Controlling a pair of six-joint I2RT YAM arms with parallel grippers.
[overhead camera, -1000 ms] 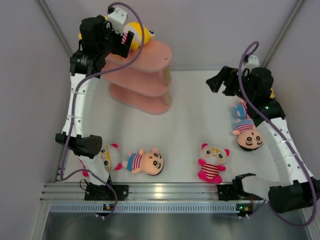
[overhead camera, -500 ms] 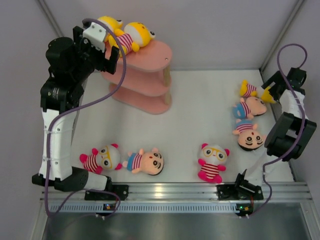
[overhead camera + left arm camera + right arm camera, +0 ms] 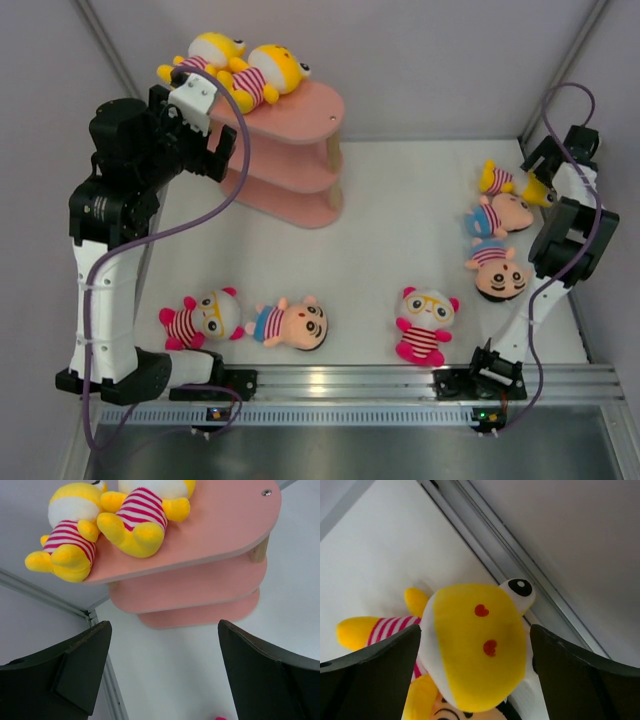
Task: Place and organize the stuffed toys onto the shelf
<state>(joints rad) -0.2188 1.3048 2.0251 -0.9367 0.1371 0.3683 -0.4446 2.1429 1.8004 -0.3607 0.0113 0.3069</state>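
Pink shelf (image 3: 312, 108) at the far left of the surface (image 3: 400, 210), two yellow toys (image 3: 258, 80) lying on its top board; left tool (image 3: 164, 632) spread wide and empty beside it. Likewise spread, the right tool (image 3: 475, 630) flanking the head of the third yellow toy (image 3: 470, 672) in the far right corner.

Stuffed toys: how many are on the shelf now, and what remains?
Done: two yellow toys lie atop the shelf. In hand: the open right tool straddles the third yellow toy, not lifted. The left tool is open, empty. Left: two pink-and-white toys and three peach-faced toys on the table.
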